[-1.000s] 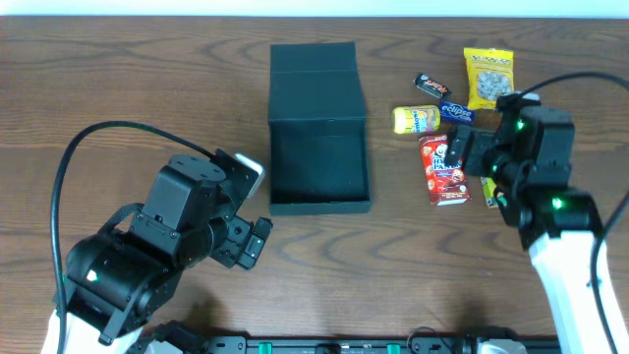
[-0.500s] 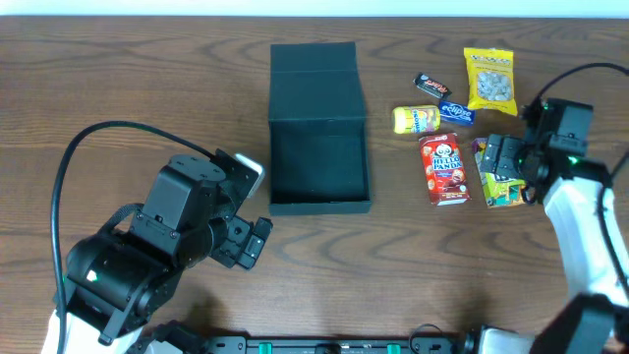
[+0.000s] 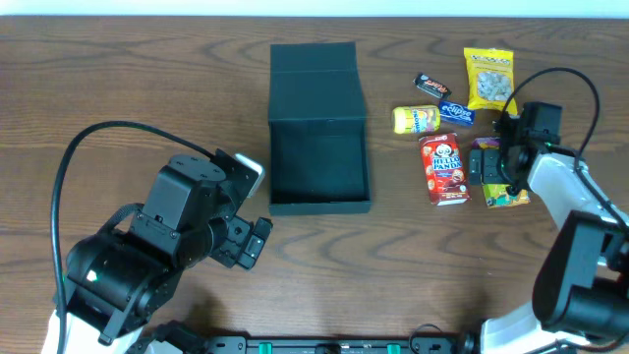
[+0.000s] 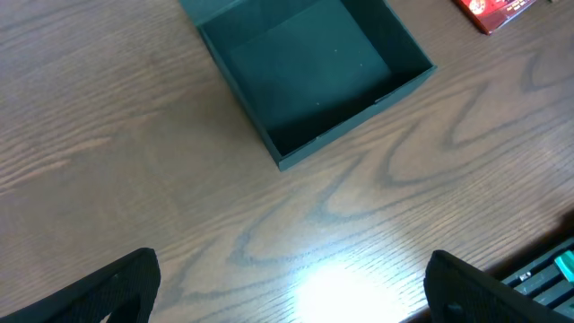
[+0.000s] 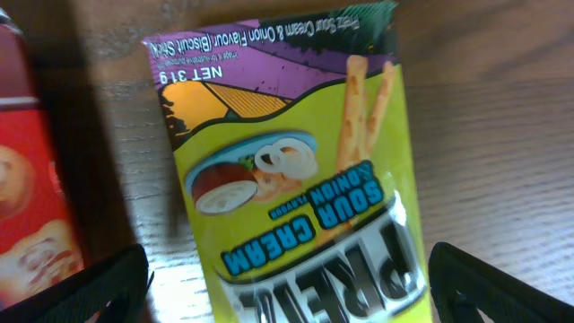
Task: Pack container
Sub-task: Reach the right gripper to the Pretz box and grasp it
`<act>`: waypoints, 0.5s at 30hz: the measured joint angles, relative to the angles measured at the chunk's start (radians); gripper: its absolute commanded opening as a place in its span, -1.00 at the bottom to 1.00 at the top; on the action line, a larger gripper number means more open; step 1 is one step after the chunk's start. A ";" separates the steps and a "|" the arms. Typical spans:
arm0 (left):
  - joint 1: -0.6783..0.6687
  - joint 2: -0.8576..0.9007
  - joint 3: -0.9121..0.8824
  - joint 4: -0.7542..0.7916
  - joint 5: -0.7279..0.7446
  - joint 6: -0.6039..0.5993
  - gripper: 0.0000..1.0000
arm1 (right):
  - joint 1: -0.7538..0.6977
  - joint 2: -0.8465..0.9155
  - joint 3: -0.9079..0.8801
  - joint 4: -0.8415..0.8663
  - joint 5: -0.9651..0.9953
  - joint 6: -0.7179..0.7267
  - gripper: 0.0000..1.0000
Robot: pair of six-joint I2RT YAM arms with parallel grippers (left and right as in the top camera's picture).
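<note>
Right claw spread apart, above green packet; packet long axis runs top-bottom between fingers; container lies toward overhead frame left.

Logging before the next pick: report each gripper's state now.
Left gripper: open, empty.
Right gripper: open, over the Pretz packet, nothing gripped.

Open black container on wooden table, red packet top right, fingers spread wide
</note>
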 measured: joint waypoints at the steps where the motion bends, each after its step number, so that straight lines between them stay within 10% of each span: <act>1: 0.000 0.000 0.000 0.000 0.000 0.000 0.91 | 0.000 0.011 0.000 0.006 0.000 -0.003 0.98; 15: 0.000 0.000 0.000 0.000 0.000 0.000 0.90 | -0.041 0.072 0.013 0.039 -0.013 -0.011 0.82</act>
